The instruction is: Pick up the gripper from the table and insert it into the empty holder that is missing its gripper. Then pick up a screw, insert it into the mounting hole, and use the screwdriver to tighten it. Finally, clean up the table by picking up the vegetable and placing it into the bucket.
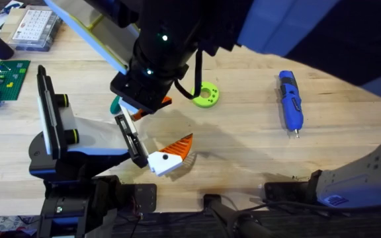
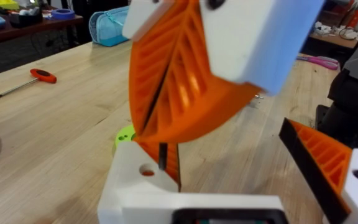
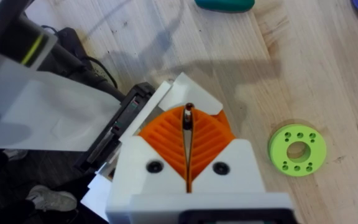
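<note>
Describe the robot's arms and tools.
The right tool and left tool have white blocks with black dots and orange ribbed triangular fingers. The left arm is black and white with yellow-green rings; the right arm is black, with green lights and a black cable.

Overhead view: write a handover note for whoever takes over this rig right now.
Left gripper: open, both orange fingers seemingly mounted.
Right gripper: shut on a thin dark pin, perhaps the screw, just above the left gripper's white block.
Screwdriver: lying on the table, untouched.
Left to do: seat and tighten the screw, then clear the vegetable.
</note>
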